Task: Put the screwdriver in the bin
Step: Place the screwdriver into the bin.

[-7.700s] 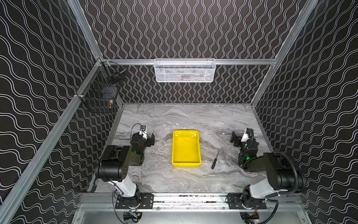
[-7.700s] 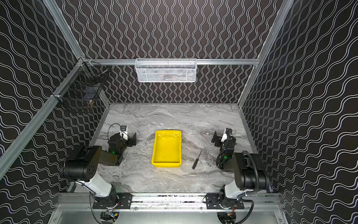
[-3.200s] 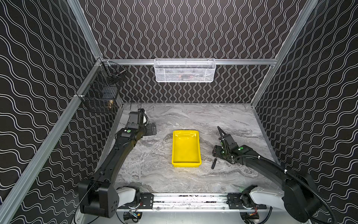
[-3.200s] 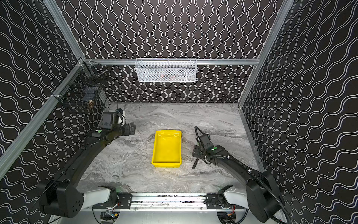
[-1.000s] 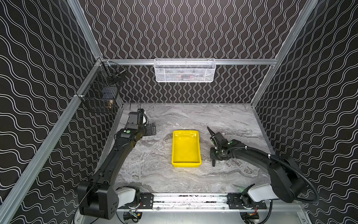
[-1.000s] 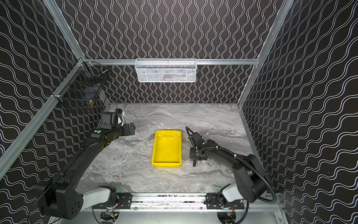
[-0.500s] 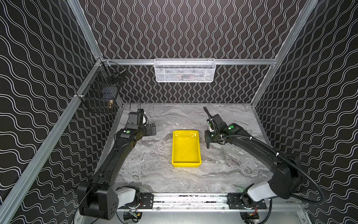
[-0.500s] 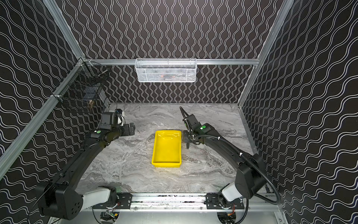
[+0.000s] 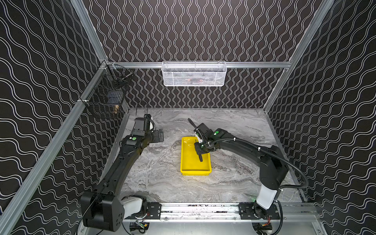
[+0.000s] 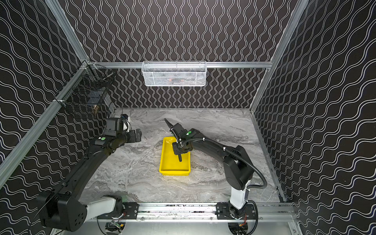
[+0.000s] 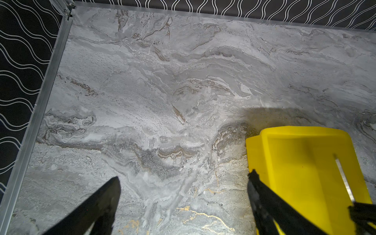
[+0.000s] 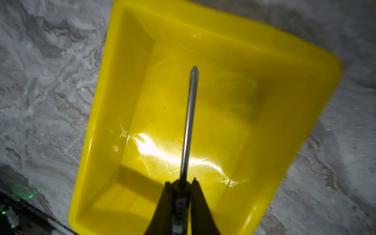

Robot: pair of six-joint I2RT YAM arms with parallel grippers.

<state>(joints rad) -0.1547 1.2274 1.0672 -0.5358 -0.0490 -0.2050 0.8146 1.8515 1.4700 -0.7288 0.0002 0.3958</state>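
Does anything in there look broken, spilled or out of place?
Nothing stands out. The screwdriver is clamped in the right claw, held over the floor of the yellow bin. The bin sits flat on the table, and the left claw hangs open nearby.

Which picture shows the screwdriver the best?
The right wrist view. There the screwdriver shows its shiny shaft and tip, sharp and large, above the yellow bin, pinched in the right gripper. Both top views show only a small dark bit of it under the gripper. The left wrist view catches just a strip of shaft.
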